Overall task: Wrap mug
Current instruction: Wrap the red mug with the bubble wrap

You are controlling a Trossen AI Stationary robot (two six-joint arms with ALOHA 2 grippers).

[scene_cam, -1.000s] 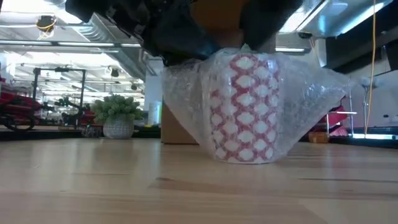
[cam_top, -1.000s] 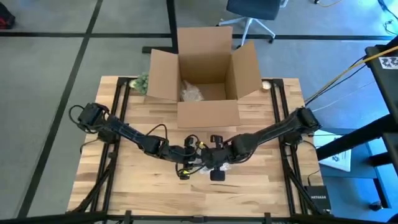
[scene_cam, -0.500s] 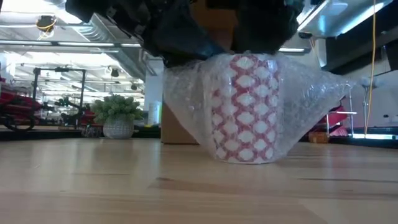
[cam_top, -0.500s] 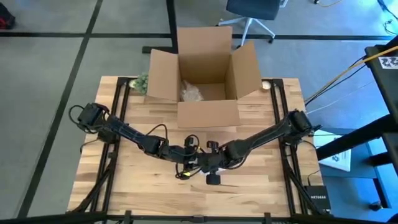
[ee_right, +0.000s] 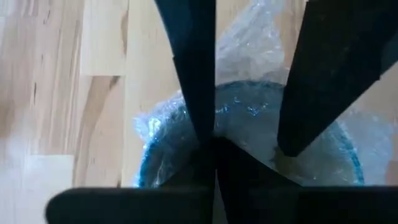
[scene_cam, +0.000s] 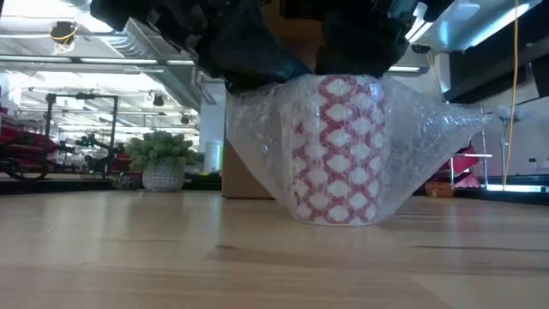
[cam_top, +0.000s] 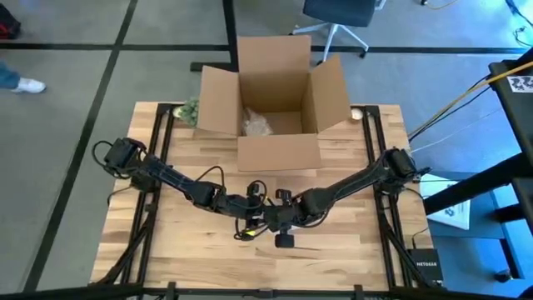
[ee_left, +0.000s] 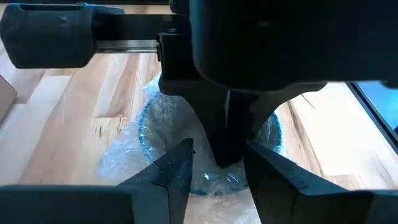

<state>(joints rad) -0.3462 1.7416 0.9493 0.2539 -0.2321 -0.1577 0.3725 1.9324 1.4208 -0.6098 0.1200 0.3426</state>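
Right end effector (cam_top: 281, 218) dropped onto one mug (scene_cam: 337, 150), fingers together; left end effector (cam_top: 255, 215) apart.

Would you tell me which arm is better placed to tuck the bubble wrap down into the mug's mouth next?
Probably the right. The right gripper hangs directly over the mug, its fingers pointing down into the bubble wrap across the mouth. The left gripper waits beside the rim, open.
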